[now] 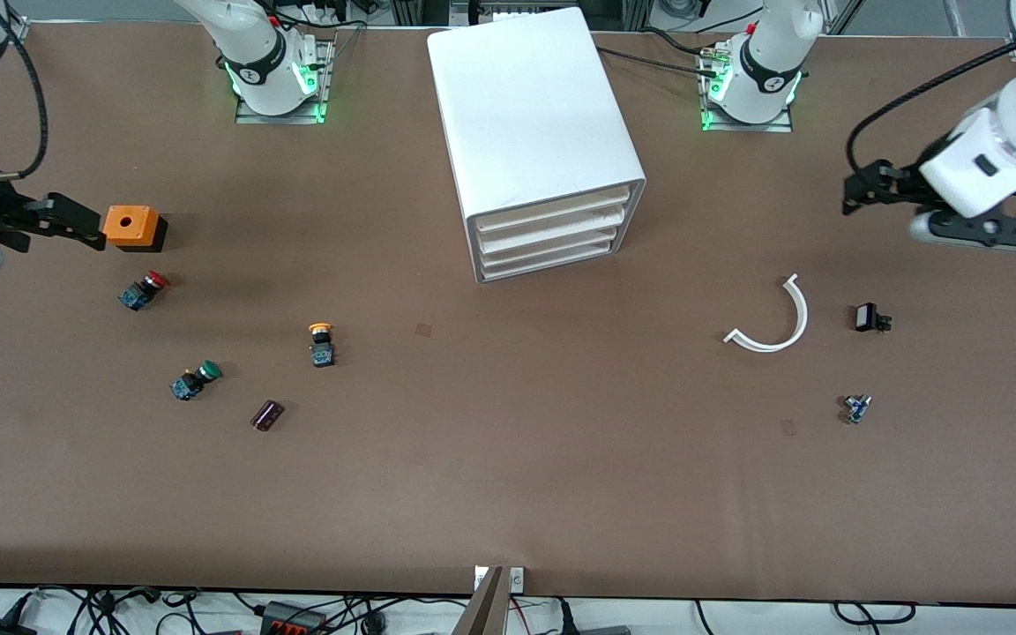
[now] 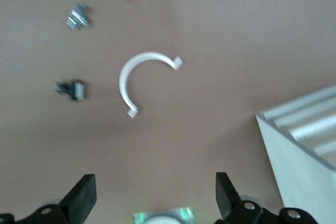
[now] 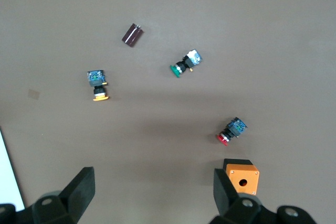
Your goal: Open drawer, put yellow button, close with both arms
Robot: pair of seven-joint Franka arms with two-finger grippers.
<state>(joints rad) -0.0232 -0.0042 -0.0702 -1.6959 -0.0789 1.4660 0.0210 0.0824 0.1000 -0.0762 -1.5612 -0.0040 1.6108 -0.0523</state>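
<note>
The large white box cabinet (image 1: 533,132) stood mid-table between the two arm bases, its four shallow drawers all shut; the uppermost white plastic drawer (image 1: 552,211) faced the front camera, turned a little toward the left arm's end. The left gripper (image 1: 861,190) hung over that end of the table with its fingers (image 2: 81,199) spread wide and empty, the drawer front lying toward mid-table from it. The right gripper (image 1: 76,225), likewise wide and empty, hovered beside an orange block (image 1: 131,227). The small yellow-capped push button (image 1: 322,343) lay on the table, its long axis running roughly toward the front camera, cap end farther from it. It sat nearer the right arm, so that arm looked better placed to fetch it.
</note>
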